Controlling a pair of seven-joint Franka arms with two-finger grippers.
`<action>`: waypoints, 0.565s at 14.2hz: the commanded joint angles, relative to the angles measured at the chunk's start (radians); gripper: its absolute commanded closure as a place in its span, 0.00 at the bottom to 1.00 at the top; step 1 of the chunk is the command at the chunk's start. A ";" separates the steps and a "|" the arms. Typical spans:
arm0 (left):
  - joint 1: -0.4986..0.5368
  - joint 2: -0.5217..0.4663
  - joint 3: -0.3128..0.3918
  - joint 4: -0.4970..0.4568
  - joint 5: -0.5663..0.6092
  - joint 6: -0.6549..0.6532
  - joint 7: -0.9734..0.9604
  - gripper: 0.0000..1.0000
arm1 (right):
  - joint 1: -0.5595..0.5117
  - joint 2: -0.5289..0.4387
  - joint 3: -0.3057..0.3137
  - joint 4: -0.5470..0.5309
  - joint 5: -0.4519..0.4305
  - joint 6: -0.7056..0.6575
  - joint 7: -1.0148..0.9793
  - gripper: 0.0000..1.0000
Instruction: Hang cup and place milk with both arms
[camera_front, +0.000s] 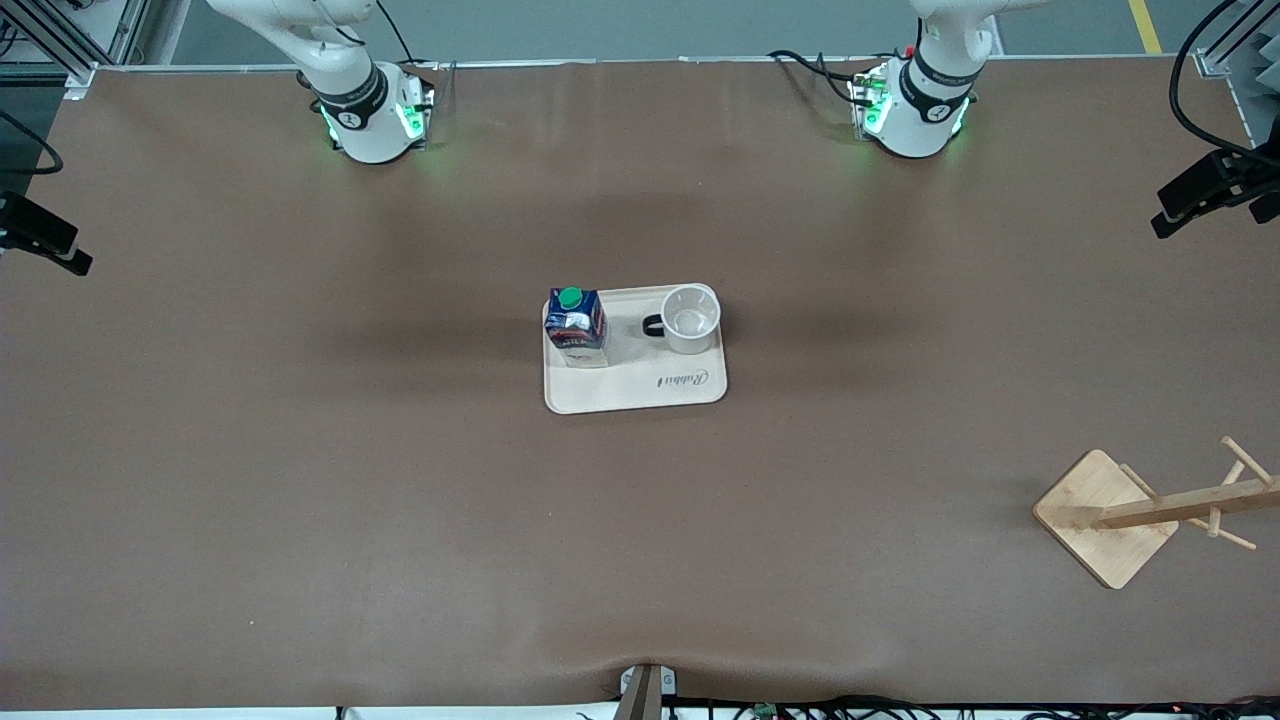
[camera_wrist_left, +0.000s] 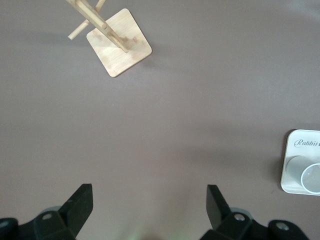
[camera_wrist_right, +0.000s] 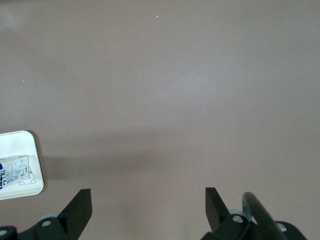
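Observation:
The white cup (camera_front: 691, 318) stands upright on a cream tray (camera_front: 640, 392) in the middle of the table, its black handle toward the milk. The milk (camera_front: 576, 326), a dark blue carton with a green cap, stands on the same tray toward the right arm's end. Both arms are raised near their bases, and both grippers show in the front view. My left gripper (camera_wrist_left: 149, 205) is open and empty over bare table; its view shows the cup's rim (camera_wrist_left: 309, 176). My right gripper (camera_wrist_right: 148, 206) is open and empty over bare table; its view shows the carton's whitish part (camera_wrist_right: 12, 171).
A wooden mug rack (camera_front: 1175, 508) with pegs stands on a square base near the front camera at the left arm's end of the table; it also shows in the left wrist view (camera_wrist_left: 115, 42). My black grippers hang at both table ends.

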 joint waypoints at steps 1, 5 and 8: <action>0.001 0.007 -0.003 0.020 -0.010 -0.019 0.020 0.00 | -0.004 0.002 0.004 0.011 -0.012 0.001 0.014 0.00; -0.012 0.022 -0.013 0.021 -0.009 -0.019 0.017 0.00 | -0.006 0.003 0.004 0.011 -0.012 0.025 0.014 0.00; -0.053 0.045 -0.051 0.014 -0.010 -0.019 0.018 0.00 | -0.004 0.003 0.004 0.011 0.002 0.035 0.015 0.00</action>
